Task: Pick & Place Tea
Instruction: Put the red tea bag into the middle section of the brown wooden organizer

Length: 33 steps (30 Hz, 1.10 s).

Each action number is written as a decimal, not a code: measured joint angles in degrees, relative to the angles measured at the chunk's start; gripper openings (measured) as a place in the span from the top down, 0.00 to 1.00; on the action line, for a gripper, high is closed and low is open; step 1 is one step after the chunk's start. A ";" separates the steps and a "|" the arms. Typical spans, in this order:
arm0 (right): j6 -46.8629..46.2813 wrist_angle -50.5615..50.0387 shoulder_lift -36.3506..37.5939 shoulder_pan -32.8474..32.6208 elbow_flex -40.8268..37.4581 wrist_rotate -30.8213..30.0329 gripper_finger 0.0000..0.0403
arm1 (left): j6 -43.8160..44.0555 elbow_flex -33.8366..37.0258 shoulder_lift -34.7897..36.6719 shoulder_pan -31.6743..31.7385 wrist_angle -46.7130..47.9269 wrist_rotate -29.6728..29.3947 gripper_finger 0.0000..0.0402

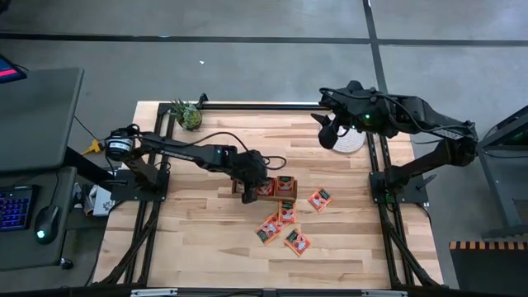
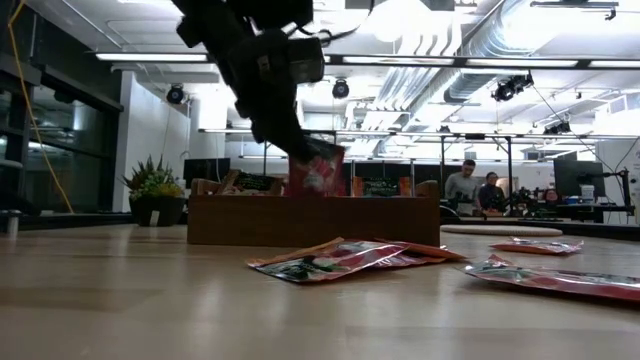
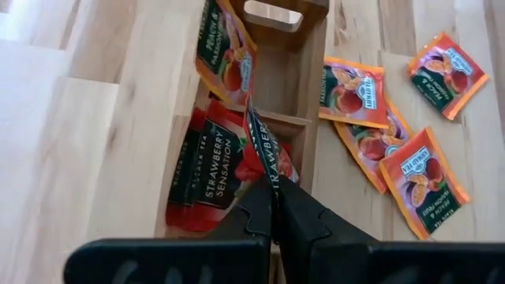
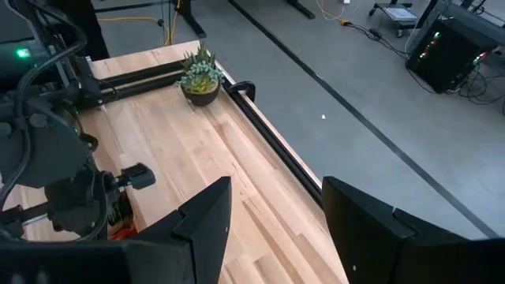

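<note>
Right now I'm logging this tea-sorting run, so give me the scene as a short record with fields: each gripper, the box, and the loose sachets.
left gripper: shut on a strawberry tea sachet, held edge-up above the wooden box
right gripper: open, empty, waiting above the round woven mat at the table's far right
wooden box: already holds strawberry sachets in one compartment and a peach sachet in the next
loose sachets: several orange peach ones lie flat on the table beside the box
potted plant: far left corner, untouched
</note>
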<state>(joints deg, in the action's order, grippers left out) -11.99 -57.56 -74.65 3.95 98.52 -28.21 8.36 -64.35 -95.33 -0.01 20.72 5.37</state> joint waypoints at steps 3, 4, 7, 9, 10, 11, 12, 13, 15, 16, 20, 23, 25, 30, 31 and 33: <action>0.01 0.00 0.00 0.00 0.00 -0.03 0.52 | 0.29 -0.05 -2.40 -0.02 -0.22 0.27 1.00; 0.00 0.00 0.00 0.00 0.00 -0.02 0.52 | 0.50 0.07 -2.74 -0.02 0.46 0.10 1.00; 0.00 0.04 0.00 0.00 0.00 -0.07 0.52 | 0.94 -0.12 -3.88 0.00 -0.42 0.09 1.00; 0.00 0.04 0.00 0.00 0.00 0.02 0.52 | 1.20 -0.05 -4.28 0.00 0.07 -0.55 1.00; 0.00 0.07 0.00 0.00 0.00 0.05 0.52 | 1.48 -0.06 -4.51 0.00 -0.12 -0.74 1.00; 0.00 0.09 0.00 0.00 0.00 0.05 0.52 | 1.90 -0.08 -4.69 0.00 -0.22 -0.94 0.99; 0.00 0.13 0.00 0.00 0.00 0.07 0.52 | 2.02 -0.08 -4.74 0.02 -0.03 -1.17 0.99; 0.00 0.11 0.00 0.00 0.00 0.19 0.52 | 2.03 -0.08 -4.74 0.04 0.03 -1.51 0.98; 0.00 0.13 0.00 0.00 0.00 0.31 0.52 | 2.01 -0.08 -4.74 0.02 0.02 -3.20 0.97; 0.00 0.12 0.00 0.00 0.00 0.34 0.52 | 2.01 -0.08 -4.74 0.02 0.03 -3.70 0.96; -0.01 0.11 0.00 0.00 0.00 0.48 0.52 | 0.76 -0.13 -4.74 0.02 0.16 -3.65 0.92; 0.00 0.11 0.00 0.00 0.00 0.48 0.52 | -0.33 -0.14 -4.74 0.02 0.03 -2.27 0.86; -0.02 0.09 0.00 0.00 0.00 0.50 0.52 | -0.48 -0.14 -4.74 0.02 0.20 -2.06 0.81; -0.47 0.05 0.00 0.00 0.00 0.89 0.52 | -0.59 -0.15 -4.25 0.02 0.17 -2.04 0.68; -0.60 0.04 0.00 0.00 0.00 1.14 0.52 | -0.59 -0.20 -4.15 0.02 -0.11 -2.07 0.65; -0.63 0.02 0.00 0.00 0.00 1.44 0.52 | -0.52 -0.25 -3.85 0.02 0.33 -2.77 0.62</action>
<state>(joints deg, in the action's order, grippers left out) -12.62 -57.54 -74.65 3.95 98.52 -26.76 7.84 -64.60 -99.18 0.01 21.05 2.60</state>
